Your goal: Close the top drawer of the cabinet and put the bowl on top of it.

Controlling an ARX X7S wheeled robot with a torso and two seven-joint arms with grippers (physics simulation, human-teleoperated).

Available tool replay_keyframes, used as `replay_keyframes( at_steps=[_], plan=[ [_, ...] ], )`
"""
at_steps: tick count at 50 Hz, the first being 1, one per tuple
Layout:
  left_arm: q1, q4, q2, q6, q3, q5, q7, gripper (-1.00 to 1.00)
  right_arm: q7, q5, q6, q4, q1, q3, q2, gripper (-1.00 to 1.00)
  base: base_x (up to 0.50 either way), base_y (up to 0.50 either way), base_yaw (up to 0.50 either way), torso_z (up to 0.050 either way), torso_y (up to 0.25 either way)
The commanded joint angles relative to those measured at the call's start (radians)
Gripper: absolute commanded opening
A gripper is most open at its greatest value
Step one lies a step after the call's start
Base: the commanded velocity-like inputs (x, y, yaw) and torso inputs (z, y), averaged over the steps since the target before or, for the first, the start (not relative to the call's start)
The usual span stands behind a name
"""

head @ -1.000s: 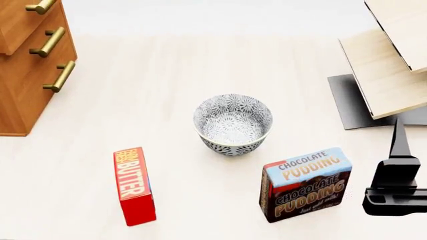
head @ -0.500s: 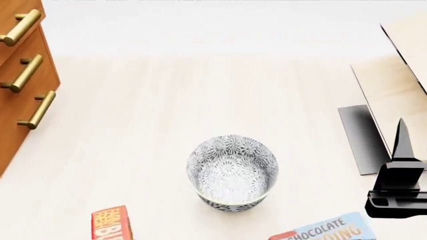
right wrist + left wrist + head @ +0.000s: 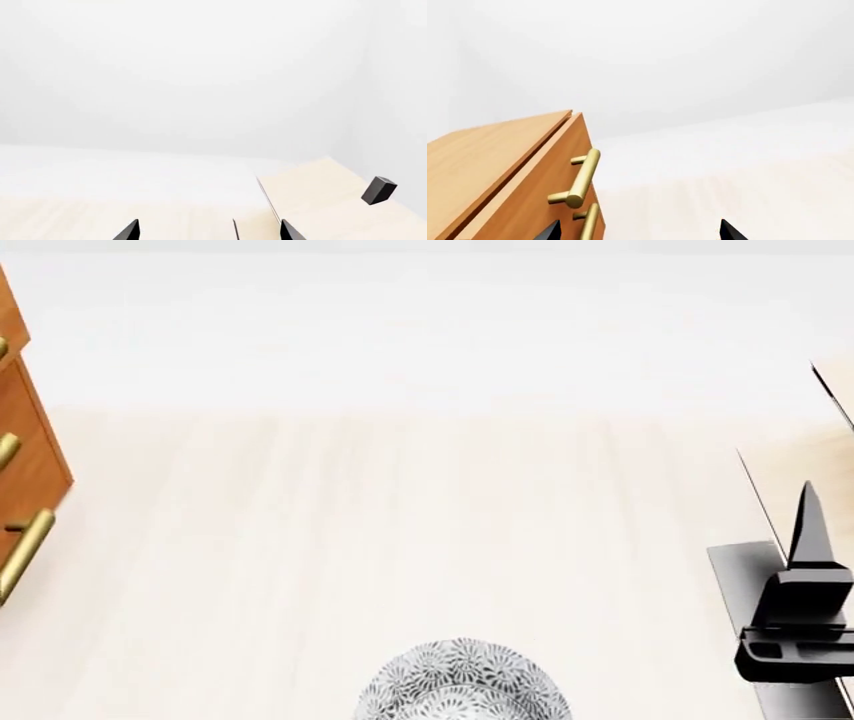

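Note:
The cabinet (image 3: 500, 175) is orange-brown wood and fills one side of the left wrist view. The top drawer (image 3: 554, 165) carries a brass bar handle (image 3: 584, 177), and a thin dark seam divides its front from the cabinet's top. How far it stands out I cannot tell. My left gripper (image 3: 640, 234) is open a short way in front of the drawers, holding nothing. In the head view only the cabinet's edge (image 3: 24, 460) shows at far left, and the patterned bowl (image 3: 462, 688) sits cut off at the bottom edge. My right gripper (image 3: 807, 525) hovers open and empty at the right.
A lower drawer's brass handle (image 3: 588, 225) shows beside one left fingertip. Pale wood panels (image 3: 320, 200) on a black base (image 3: 747, 575) stand at the right, close to my right gripper. A small dark block (image 3: 379, 190) sits on the panel.
The head view has swung upward: the bowl slid to the bottom edge, the butter and pudding boxes left the view, and the cabinet slid off to the left. The right gripper kept its place in the picture.

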Motion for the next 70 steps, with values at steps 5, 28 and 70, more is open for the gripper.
replay_keyframes(
  at_steps=[5, 28, 70],
  plan=[
    [0.004, 0.0, -0.003, 0.004, 0.003, -0.006, -0.002, 1.0, 0.001, 0.001, -0.022, 0.001, -0.021, 0.001, 0.001, 1.0, 0.5, 0.0, 0.0, 0.0, 0.003],
    [-0.01, 0.018, -0.007, -0.023, -0.006, -0.029, -0.015, 1.0, -0.005, 0.027, -0.039, 0.012, -0.046, 0.032, -0.005, 1.0, 0.26, 0.0, 0.0, 0.0, 0.0],
    [-0.019, -0.382, -0.015, 0.226, 0.084, 0.123, -0.002, 1.0, 0.002, 0.029, -0.07, 0.014, -0.05, 0.007, 0.013, 1.0, 0.0, 0.0, 0.0, 0.0, 0.0]
  ],
)
